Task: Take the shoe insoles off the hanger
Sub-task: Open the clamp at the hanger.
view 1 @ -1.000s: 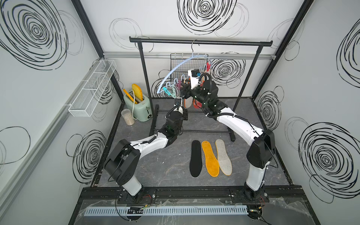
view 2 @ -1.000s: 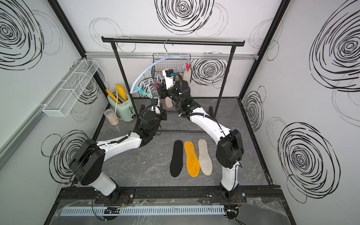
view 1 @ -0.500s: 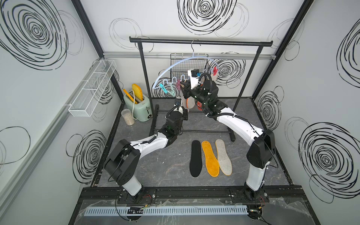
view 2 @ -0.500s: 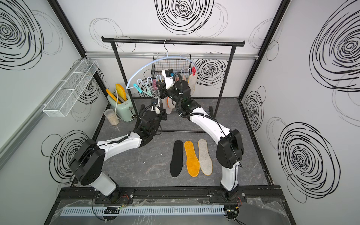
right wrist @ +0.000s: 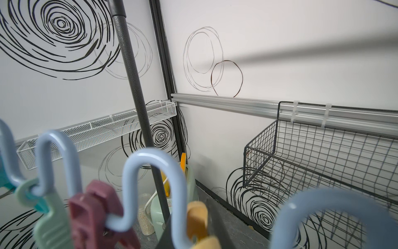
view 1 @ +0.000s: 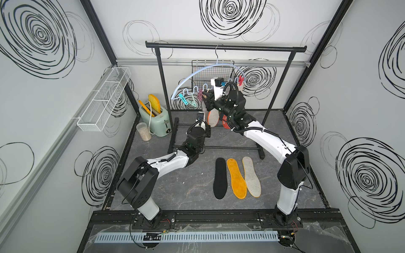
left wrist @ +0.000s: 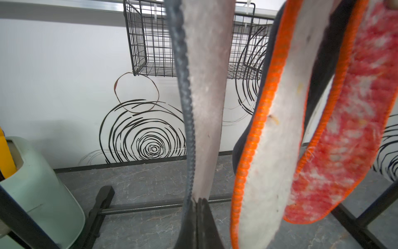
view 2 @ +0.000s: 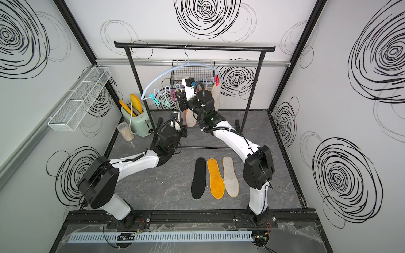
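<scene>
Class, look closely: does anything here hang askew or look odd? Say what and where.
The hanger hangs askew on the rack: its end with the teal peg sits well below its end with the red peg. Nothing looks spilled or damaged.

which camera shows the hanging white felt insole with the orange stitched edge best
The left wrist view: the white felt insole with orange stitched edge hangs close up, stitching plain. Both top views show the insole small, its top hidden. The right wrist view misses it.
</scene>
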### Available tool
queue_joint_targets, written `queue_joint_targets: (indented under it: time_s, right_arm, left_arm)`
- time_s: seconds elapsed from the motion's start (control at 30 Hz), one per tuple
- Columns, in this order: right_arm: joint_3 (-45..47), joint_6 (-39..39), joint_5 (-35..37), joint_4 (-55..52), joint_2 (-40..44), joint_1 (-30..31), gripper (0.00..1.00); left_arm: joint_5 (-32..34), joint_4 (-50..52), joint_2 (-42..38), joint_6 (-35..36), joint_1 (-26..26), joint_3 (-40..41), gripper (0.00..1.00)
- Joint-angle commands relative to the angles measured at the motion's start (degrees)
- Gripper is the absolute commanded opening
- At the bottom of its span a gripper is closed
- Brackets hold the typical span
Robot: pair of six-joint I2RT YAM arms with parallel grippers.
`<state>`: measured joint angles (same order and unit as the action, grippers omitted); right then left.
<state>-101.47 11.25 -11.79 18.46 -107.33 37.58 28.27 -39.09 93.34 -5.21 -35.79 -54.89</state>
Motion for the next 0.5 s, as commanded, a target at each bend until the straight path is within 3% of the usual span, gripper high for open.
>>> queue_joint_targets:
  time_s: [0.0,0.1,0.17,0.47]
  right_arm:
    - [-0.5,0.0,-0.5,0.7,0.4,0.1,0.20]
    - [0.2,-0.1,-0.7,0.9,0.5,0.0,0.20]
    - [0.4,-0.1,-0.9,0.9,0.5,0.0,0.21]
    - [0.4,0.2,-1.5,0.7,0.5,-0.1,0.21]
  left_arm:
    - [-2.5,-1.9,-1.9,-0.3,2.4,1.7,0.41]
    - [-7.9,-5.1,-3.8,-0.4,5.1,4.8,0.67]
    - [-10.3,-10.0,-4.5,1.9,5.6,7.2,0.76]
    - [-17.9,-16.2,-1.0,7.3,5.9,2.8,0.79]
